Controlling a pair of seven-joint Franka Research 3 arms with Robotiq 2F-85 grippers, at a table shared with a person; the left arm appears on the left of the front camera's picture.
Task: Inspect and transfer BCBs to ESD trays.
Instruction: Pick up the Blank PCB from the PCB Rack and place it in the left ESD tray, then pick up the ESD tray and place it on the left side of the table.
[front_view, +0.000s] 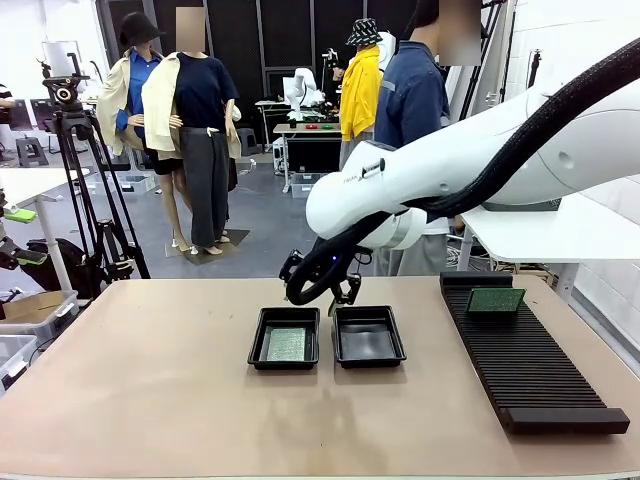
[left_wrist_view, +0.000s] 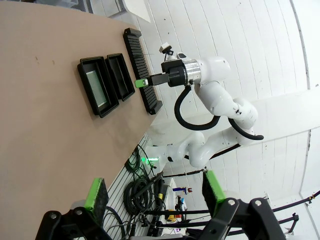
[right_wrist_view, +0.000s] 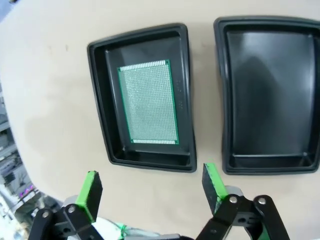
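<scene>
Plainly right claw (right_wrist_view: 150, 172) wide open above trays (right_wrist_view: 188, 100).

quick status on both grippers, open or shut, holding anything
Left gripper: open, holding nothing.
Right gripper: open, holding nothing; a BCB lies in the ESD tray below it.

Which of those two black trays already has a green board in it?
The robot's left tray: a green board lies flat on its floor; the right tray holds nothing.
</scene>
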